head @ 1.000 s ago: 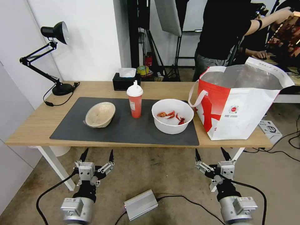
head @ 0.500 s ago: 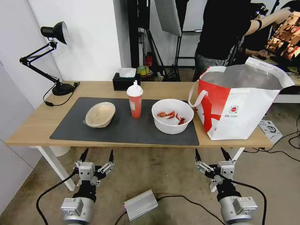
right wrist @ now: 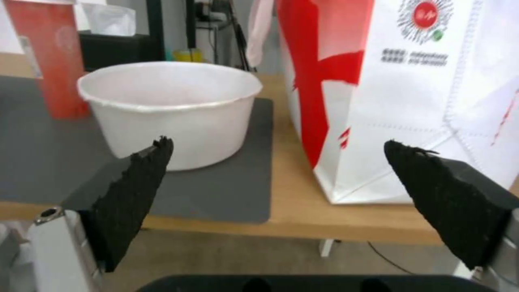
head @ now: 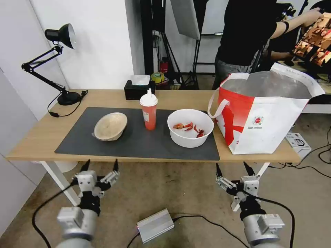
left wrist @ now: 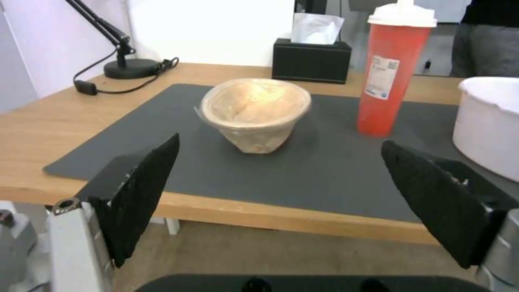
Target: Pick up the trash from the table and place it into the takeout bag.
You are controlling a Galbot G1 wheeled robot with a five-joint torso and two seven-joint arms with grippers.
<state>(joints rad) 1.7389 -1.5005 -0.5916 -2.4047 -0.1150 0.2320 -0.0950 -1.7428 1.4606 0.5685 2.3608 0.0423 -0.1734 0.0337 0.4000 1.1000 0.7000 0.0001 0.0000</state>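
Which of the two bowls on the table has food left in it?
The white round plastic bowl, nearest the takeout bag: red crayfish scraps lie in it. The beige shallow bowl left of the red drink cup looks empty.

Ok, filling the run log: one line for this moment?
left gripper open, in front of table edge | right gripper open, in front of edge | trash untouched

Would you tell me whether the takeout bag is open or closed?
Open: the takeout bag stands upright on the table, its mouth spread wide, showing silver lining.
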